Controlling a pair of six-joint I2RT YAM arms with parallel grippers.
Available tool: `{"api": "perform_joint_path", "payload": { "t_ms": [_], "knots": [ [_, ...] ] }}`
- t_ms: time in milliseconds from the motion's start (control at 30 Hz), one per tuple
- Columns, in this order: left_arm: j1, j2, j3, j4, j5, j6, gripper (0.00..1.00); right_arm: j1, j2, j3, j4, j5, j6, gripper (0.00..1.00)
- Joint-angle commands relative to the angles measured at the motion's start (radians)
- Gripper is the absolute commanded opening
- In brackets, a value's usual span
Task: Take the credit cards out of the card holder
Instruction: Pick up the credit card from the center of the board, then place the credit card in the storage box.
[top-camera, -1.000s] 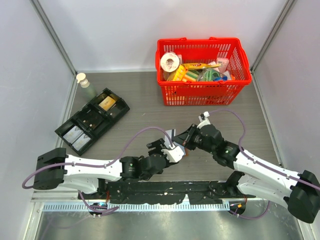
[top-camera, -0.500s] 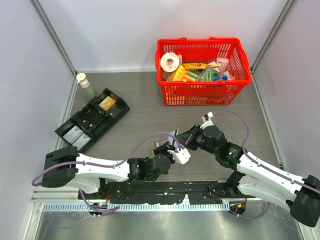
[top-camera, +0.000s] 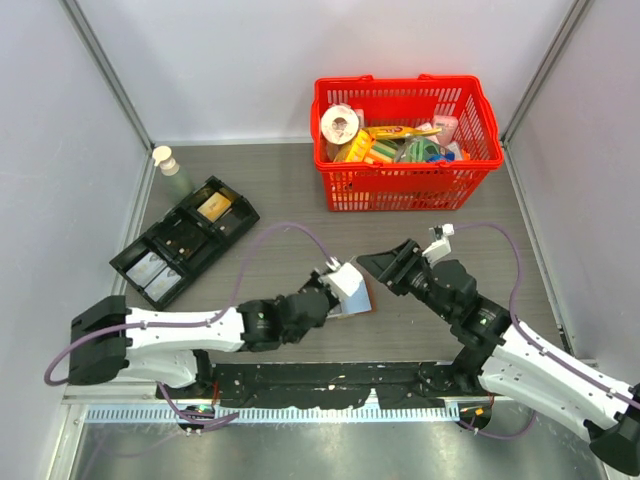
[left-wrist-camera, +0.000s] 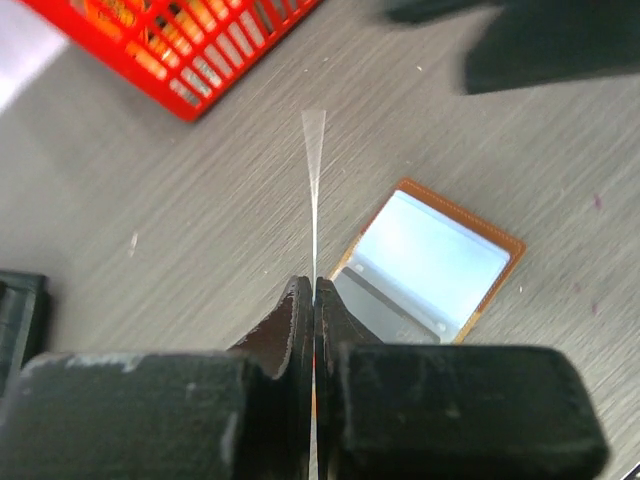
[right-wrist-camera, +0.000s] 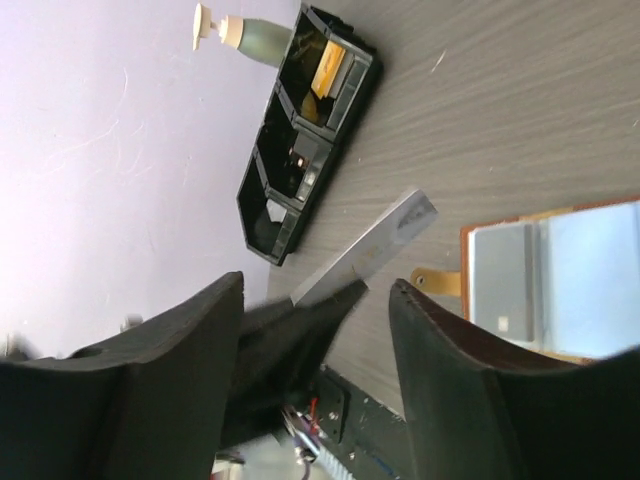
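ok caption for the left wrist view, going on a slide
Left tool shut on a card seen edge-on, open card holder lying flat to its right, red basket behind.

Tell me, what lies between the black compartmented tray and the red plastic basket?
Nothing. In the top view, the grey wood-grain tabletop between the black compartmented tray and the red plastic basket is bare.
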Motion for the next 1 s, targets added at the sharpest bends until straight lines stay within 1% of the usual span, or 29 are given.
{"api": "perform_joint_path", "payload": {
  "t_ms": [0,100,267,367,433,467,633,733,833,900,967],
  "knots": [
    [0.171,-0.115,-0.033,-0.054,0.238,-0.282,0.00,0.001,-0.055,0.040,-0.031,0.107,-0.119,0.70],
    [0.315,-0.204,-0.079,-0.060,0.402,-0.412,0.00,0.001,-0.076,0.056,-0.097,0.148,-0.199,0.75],
    [0.544,-0.305,-0.108,-0.132,0.591,-0.558,0.00,0.001,-0.092,0.054,-0.137,0.173,-0.285,0.78],
    [0.726,-0.358,-0.134,-0.152,0.780,-0.670,0.00,0.002,-0.090,0.045,-0.132,0.162,-0.332,0.78],
    [0.879,-0.390,-0.154,-0.178,0.872,-0.733,0.00,0.002,-0.086,0.040,-0.132,0.150,-0.366,0.78],
    [0.950,-0.404,-0.157,-0.205,0.897,-0.750,0.00,0.001,-0.078,0.039,-0.132,0.144,-0.387,0.78],
    [1.266,-0.430,-0.082,-0.504,0.935,-0.747,0.00,0.001,-0.058,0.027,-0.120,0.076,-0.459,0.78],
    [1.462,-0.421,-0.002,-0.667,0.938,-0.694,0.00,0.001,-0.053,0.010,-0.117,0.050,-0.501,0.78],
    [1.625,-0.393,0.088,-0.797,0.911,-0.591,0.00,0.001,-0.058,-0.009,-0.114,0.029,-0.533,0.78],
    [1.719,-0.367,0.146,-0.865,0.903,-0.531,0.00,0.002,-0.061,-0.018,-0.109,0.009,-0.549,0.78],
    [1.722,-0.343,0.186,-0.899,0.856,-0.517,0.00,0.001,-0.060,-0.026,-0.103,-0.022,-0.561,0.78]
  ]
}}
